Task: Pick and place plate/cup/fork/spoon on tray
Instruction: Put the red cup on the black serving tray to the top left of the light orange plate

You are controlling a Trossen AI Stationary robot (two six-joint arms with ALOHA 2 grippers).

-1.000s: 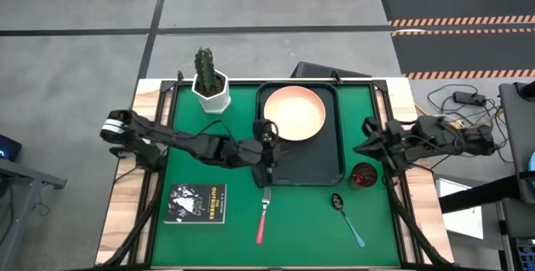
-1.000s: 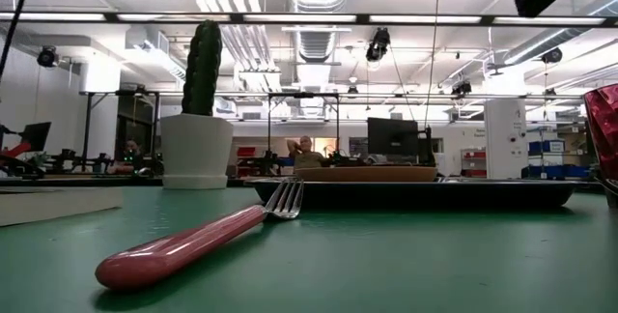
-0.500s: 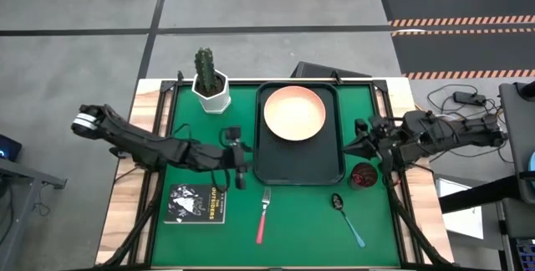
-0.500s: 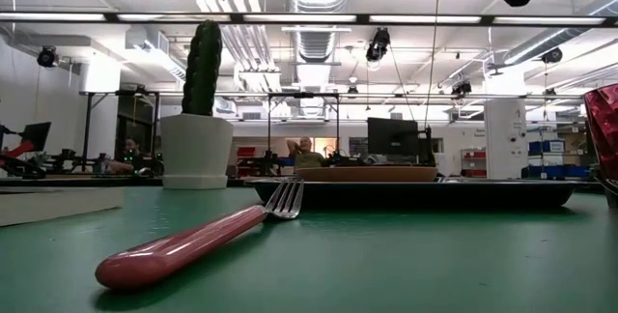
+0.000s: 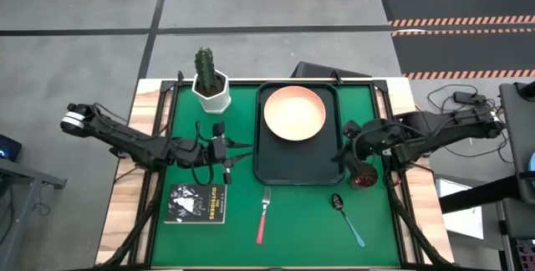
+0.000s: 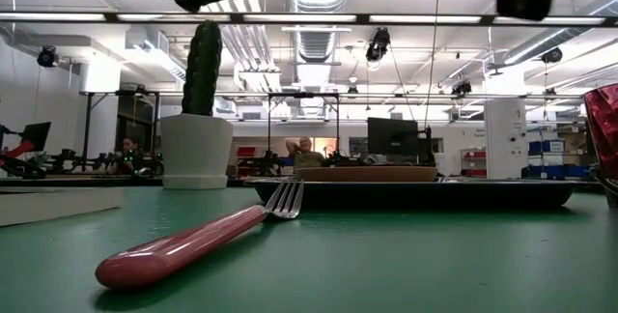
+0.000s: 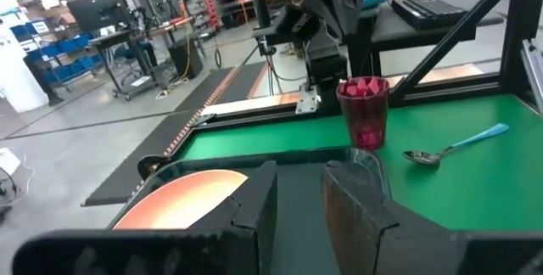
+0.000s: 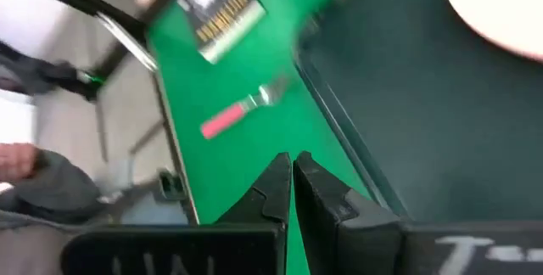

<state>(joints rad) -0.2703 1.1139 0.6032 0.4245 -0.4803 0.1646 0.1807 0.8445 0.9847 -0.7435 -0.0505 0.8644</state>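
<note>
Overhead, the peach-orange plate (image 5: 293, 112) already sits in the far half of the dark tray (image 5: 301, 169), leaving its near half bare, a judgement that one of four items is home. Off the tray on the green mat lie the rest: the dark red cup (image 5: 364, 176) just beside the tray's right near corner, the blue-handled spoon (image 5: 347, 217) in front of the cup, and the pink-red-handled fork (image 5: 263, 216) just in front of the tray's near edge, tines toward it. Poised over the tray's right rim close to the cup, the right gripper (image 5: 347, 147) has its fingers pressed together and empty, so it would have to spread them before taking the cup, which appears its likeliest target. Left of the tray, over bare mat between the white cactus pot (image 5: 210, 87) and the small black book (image 5: 198, 202), the left gripper (image 5: 227, 146) hangs with its jaws slightly apart and nothing between them, seemingly clear of its partner's reach
</note>
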